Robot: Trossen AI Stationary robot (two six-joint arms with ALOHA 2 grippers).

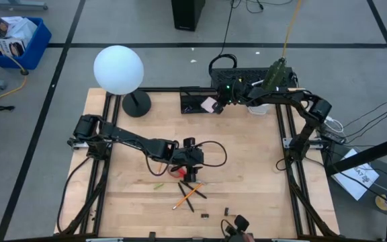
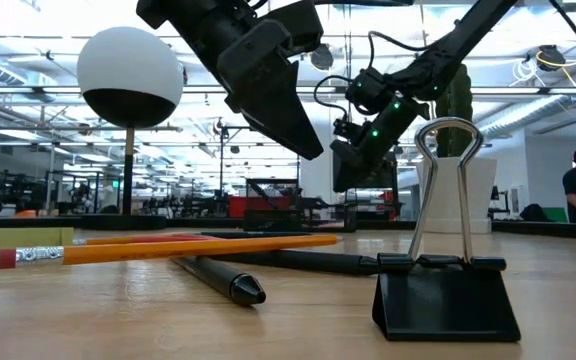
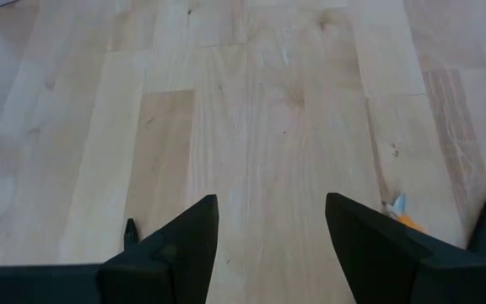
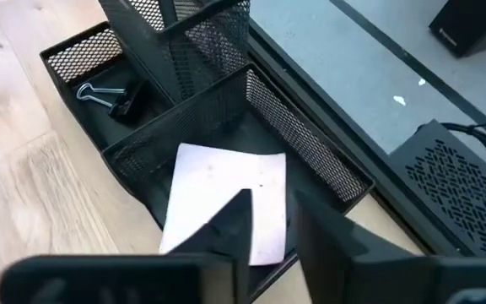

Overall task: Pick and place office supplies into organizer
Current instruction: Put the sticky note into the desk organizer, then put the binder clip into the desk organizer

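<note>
- My right end effector [image 4: 268,221] hangs over the organizer [image 1: 195,101] at the table's far edge, fingers only narrowly apart around the edge of the sticky-note pad [image 4: 226,198]. I can't say whether I'm gripping it or have let go.
- The pad lies in the organizer's wide mesh compartment; I judge that item all but delivered.
- One binder clip [image 4: 108,95] already sits in the neighbouring small compartment.
- My left end effector [image 3: 270,245] hovers over bare wood in the middle of the table, fingers spread wide, holding nothing.
- Still to collect near the front edge: the pencils [image 1: 188,195], dark pens [image 1: 195,189], the red-handled scissors [image 1: 177,172] beside my left end effector, and small clips [image 1: 205,215].
- Most of the job lies ahead, I reckon.
</note>
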